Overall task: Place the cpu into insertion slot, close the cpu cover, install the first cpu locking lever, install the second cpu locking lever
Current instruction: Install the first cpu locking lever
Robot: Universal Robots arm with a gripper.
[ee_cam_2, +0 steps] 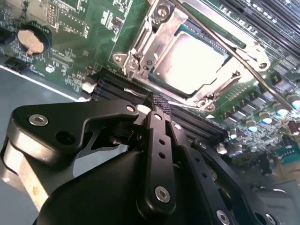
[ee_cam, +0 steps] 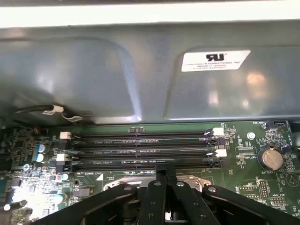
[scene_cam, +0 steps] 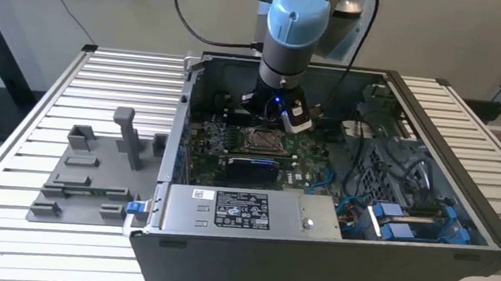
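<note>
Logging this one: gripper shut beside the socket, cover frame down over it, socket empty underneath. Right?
One slip: the socket is not empty. The second wrist view shows the cpu seated in it, silver top visible through the cut-out of the cpu cover. The gripper is shut beside it, as stated.

Cpu [ee_cam_2: 190, 61] top smooth, reflective silver-grey metal, cpu cover [ee_cam_2: 143, 37] bare bright metal, gripper [ee_cam_2: 158, 102] matt black with ribbed tip, motherboard [ee_cam_2: 84, 28] glossy green, case wall [ee_cam: 117, 79] smooth grey sheet metal
</note>
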